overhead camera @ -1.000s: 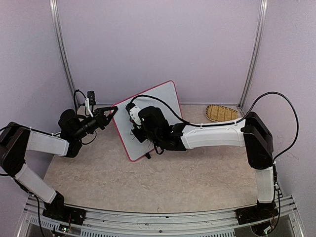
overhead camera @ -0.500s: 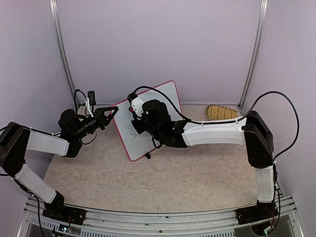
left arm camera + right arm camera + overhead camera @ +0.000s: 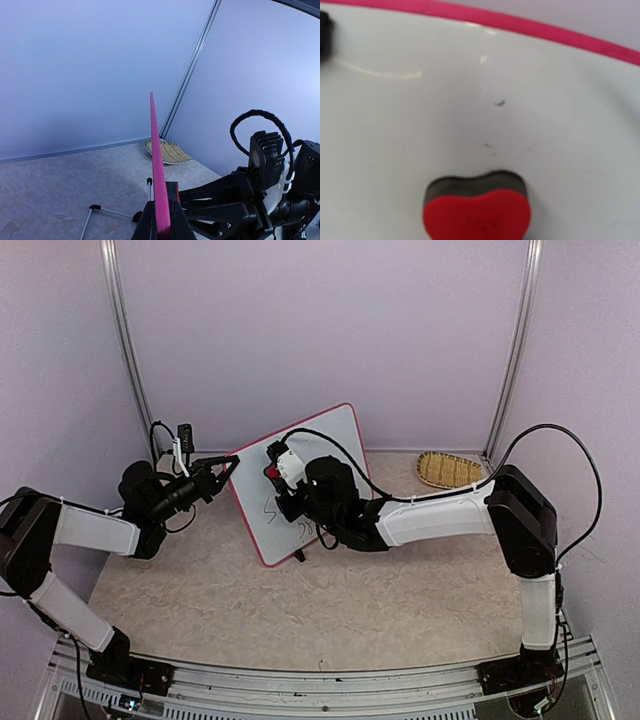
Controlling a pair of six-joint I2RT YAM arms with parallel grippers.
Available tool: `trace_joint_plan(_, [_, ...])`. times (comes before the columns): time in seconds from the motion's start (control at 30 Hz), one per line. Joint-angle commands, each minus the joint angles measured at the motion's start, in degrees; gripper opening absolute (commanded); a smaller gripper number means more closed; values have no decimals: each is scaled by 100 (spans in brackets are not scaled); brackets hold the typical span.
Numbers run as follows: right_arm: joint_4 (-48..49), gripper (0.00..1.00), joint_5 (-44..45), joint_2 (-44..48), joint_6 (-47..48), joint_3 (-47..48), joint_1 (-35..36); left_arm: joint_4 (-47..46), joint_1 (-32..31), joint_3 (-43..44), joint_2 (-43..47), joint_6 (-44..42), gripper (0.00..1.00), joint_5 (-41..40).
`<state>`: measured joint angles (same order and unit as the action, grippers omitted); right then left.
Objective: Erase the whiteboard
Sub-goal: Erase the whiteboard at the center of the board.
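The whiteboard point(image 3: 335, 435), white with a pink-red frame, stands tilted on the table, and black marker scrawl point(image 3: 268, 510) shows on its lower part. My left gripper point(image 3: 230, 466) is shut on the board's left edge. In the left wrist view that pink edge point(image 3: 156, 160) runs up from between the fingers point(image 3: 148, 225), and the board's wire feet point(image 3: 112, 213) rest on the table behind. My right gripper point(image 3: 273, 474) is shut on a red heart-shaped eraser point(image 3: 476, 212), whose dark felt presses against the board's surface point(image 3: 470, 75) near the upper left. A few faint specks remain above it.
A woven basket tray point(image 3: 448, 469) lies at the back right near the metal upright point(image 3: 512, 350); it also shows past the board's edge as a basket point(image 3: 172, 152). A small black camera is mounted on my left wrist. Walls close in on three sides.
My right gripper has moved the eraser only a little, near the board's upper left. The left gripper and board have held still.
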<state>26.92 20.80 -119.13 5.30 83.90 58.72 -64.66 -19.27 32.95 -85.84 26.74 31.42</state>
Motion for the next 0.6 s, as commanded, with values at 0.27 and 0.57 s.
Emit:
trace_joint_plan(0.27, [108,18,-423,-485,165,43,392,410,-154,-22,-148,-248,0,646])
trace_joint_plan(0.57, [-203,18,-144,-689,115,313,623,406,-156,-25,-127,-256,0,644])
